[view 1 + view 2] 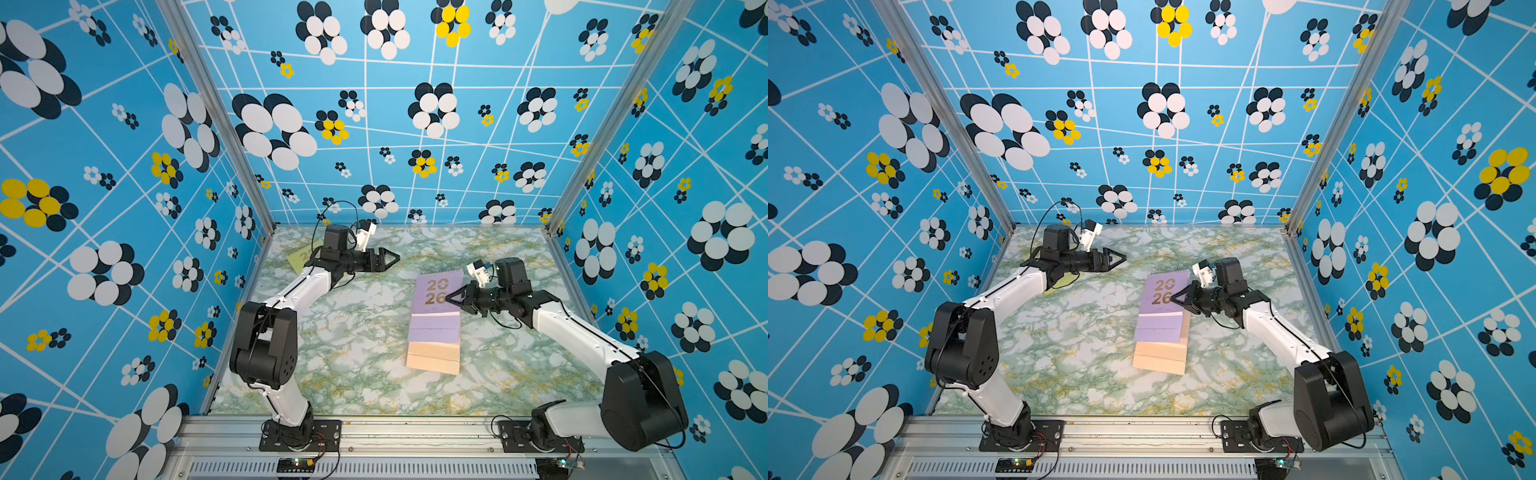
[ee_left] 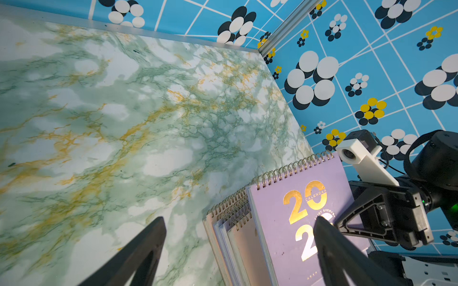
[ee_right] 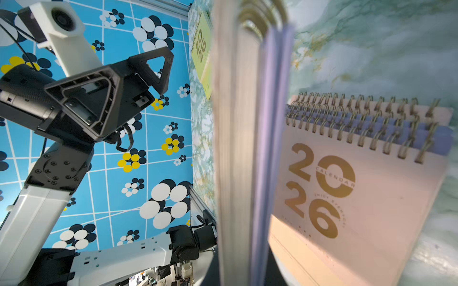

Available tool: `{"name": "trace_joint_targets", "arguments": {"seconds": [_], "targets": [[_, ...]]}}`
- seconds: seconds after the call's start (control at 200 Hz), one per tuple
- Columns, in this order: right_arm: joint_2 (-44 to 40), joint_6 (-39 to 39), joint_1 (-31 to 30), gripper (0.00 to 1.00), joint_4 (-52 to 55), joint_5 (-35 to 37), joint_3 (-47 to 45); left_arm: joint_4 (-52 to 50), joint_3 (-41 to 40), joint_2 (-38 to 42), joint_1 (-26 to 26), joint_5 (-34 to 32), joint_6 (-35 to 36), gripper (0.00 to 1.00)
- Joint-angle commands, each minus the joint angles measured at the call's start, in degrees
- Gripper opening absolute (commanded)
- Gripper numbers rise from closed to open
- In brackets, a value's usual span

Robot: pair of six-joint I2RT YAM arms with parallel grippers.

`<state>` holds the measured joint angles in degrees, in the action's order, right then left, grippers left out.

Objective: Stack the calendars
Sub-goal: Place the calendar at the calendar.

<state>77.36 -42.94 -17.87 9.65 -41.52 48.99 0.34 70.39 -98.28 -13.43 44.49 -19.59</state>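
Right gripper [image 1: 449, 297] clenches lilac calendar [image 1: 432, 291], gold 2026, spiral-bound; left gripper [image 1: 394, 258] spread wide.

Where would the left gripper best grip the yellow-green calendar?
Judging from its pose, an edge clear of the spiral binding, approached from the middle of the table. The yellow-green calendar lies flat near the left wall, so only a thin edge offers a bite, and the wall crowds the far side. The open left gripper sits nearest; the right gripper is shut on a lilac calendar.
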Motion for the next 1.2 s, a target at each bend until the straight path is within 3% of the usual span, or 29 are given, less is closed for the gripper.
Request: {"name": "trace_joint_targets", "arguments": {"seconds": [0.0, 0.405, 1.194], "targets": [[-2.76, -1.0, -0.19, 0.0, -3.68, -3.23, -2.88, -0.4, 0.08, 2.56, -0.67, -0.82, 1.78, 0.95], [-4.32, -2.29, -0.27, 0.0, -9.9, -5.42, -10.34, 1.11, -2.0, 3.44, -3.02, -0.46, 1.27, 0.96], [0.55, 0.43, -0.32, 0.0, -10.11, -5.07, -12.78, 6.44, -4.93, 3.71, -4.42, 4.5, -1.75, 0.96]]}}
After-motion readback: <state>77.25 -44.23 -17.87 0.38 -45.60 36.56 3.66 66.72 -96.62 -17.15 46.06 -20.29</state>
